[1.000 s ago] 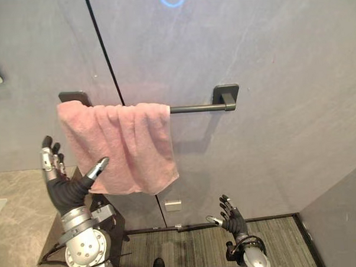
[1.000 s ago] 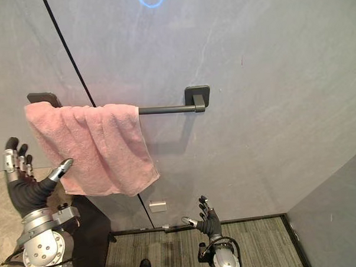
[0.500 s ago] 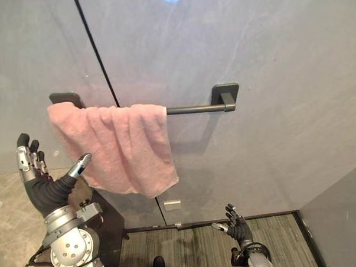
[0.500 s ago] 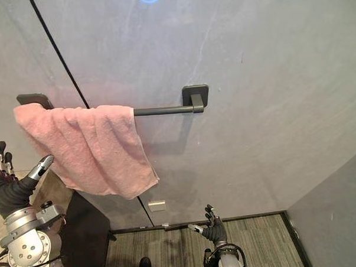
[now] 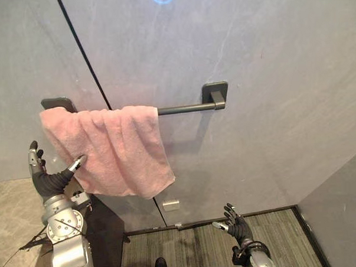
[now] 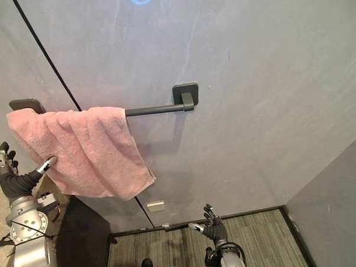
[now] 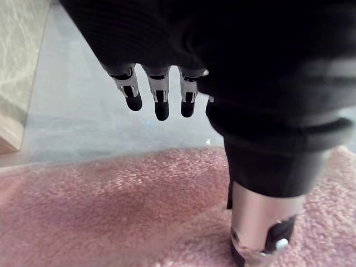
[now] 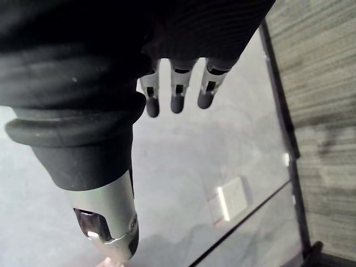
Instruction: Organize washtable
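A pink towel (image 5: 116,149) hangs over the left half of a dark towel bar (image 5: 186,108) fixed to the grey wall. My left hand (image 5: 49,181) is raised beside the towel's lower left edge, fingers straight and spread, thumb tip close to or touching the cloth. In the left wrist view the towel (image 7: 111,211) spreads just past the straight fingers (image 7: 161,103) and thumb. My right hand (image 5: 236,228) hangs low near the floor, open and holding nothing.
A dark cabinet side (image 5: 106,243) stands under the towel, with a beige stone counter (image 5: 10,217) to its left. A small white wall plate (image 5: 171,205) sits low on the wall. A striped floor mat (image 5: 195,248) lies below.
The camera has shifted. My left hand has dropped lower and stays beside the towel's left edge. The right hand remains low near the floor. The towel hangs as before.
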